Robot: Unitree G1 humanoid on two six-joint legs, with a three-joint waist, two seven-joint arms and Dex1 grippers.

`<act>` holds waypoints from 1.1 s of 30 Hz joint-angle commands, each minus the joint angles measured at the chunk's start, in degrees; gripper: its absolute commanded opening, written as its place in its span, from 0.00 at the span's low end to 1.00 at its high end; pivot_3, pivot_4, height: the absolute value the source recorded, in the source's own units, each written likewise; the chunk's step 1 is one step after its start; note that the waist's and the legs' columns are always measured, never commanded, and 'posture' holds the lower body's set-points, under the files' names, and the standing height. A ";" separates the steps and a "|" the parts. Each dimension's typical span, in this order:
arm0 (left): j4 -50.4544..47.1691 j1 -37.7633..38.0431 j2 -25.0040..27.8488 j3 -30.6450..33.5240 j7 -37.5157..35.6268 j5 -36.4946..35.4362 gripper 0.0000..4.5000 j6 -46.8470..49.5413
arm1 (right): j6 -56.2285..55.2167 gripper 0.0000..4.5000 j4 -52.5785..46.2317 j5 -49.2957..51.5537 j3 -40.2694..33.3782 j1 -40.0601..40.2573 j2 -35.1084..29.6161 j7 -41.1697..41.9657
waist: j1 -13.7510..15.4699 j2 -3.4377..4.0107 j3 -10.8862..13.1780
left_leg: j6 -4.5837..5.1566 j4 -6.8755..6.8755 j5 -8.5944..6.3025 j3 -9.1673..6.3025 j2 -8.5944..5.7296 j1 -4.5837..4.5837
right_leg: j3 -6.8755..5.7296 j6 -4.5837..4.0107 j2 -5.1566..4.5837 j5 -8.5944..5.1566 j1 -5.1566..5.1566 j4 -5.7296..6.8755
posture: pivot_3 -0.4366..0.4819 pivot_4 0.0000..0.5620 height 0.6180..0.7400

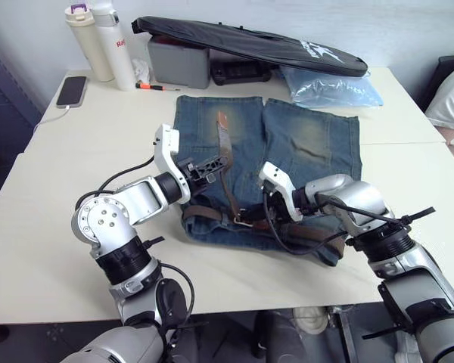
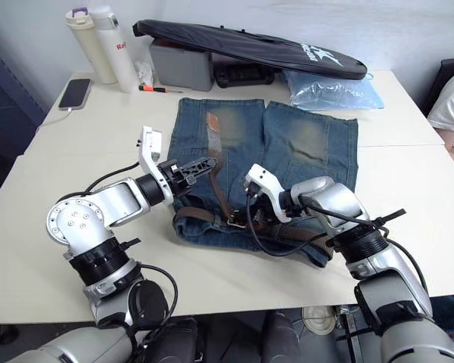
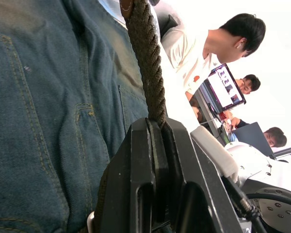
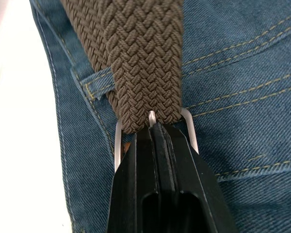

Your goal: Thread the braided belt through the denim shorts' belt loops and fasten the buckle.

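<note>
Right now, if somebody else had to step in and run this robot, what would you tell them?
Left claw: shut on the braided belt's free end, lifted over the denim shorts.
Right claw: shut at the buckle, by the waistband.
Shorts lie flat on the table, waistband toward the robot.
Done: belt runs along the waistband; one belt loop shows beside it.
Left: check the loops, which can't all be seen, and finish fastening the buckle.

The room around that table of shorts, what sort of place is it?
Probably an office or lab workspace, not a home. A plain white table holds the denim shorts, a phone on its cable, two flasks and a grey equipment box, and people sit at laptops nearby.
</note>
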 commanded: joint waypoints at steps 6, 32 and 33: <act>5.83 -6.97 2.05 -1.92 -4.03 -3.26 0.00 -4.38 | 1.77 0.01 -2.09 -13.83 17.86 2.73 -4.89 0.28 | 0.06 0.04 -0.29 | -0.01 0.00 -0.01 -0.02 0.00 0.01 | 0.00 -0.01 0.00 0.00 0.03 -0.02 | 0.48 0.27 1.00; 71.95 -37.77 1.45 -32.21 -37.03 16.32 0.00 -53.87 | 8.64 0.01 -16.17 -22.39 18.94 8.10 -2.30 -5.98 | 0.59 0.02 -0.45 | -0.04 -0.44 -0.06 -0.24 -0.03 0.69 | -0.22 -0.08 0.05 -0.03 0.84 -0.81 | 0.48 0.27 1.00; 74.03 -38.74 0.89 -32.05 -37.75 16.82 0.00 -55.12 | 8.60 0.01 -16.17 -22.45 18.92 8.12 -2.25 -5.94 | 0.62 0.03 -0.44 | -0.04 -0.47 -0.06 -0.24 -0.03 0.69 | -0.23 -0.08 0.05 -0.03 0.83 -0.82 | 0.48 0.27 1.00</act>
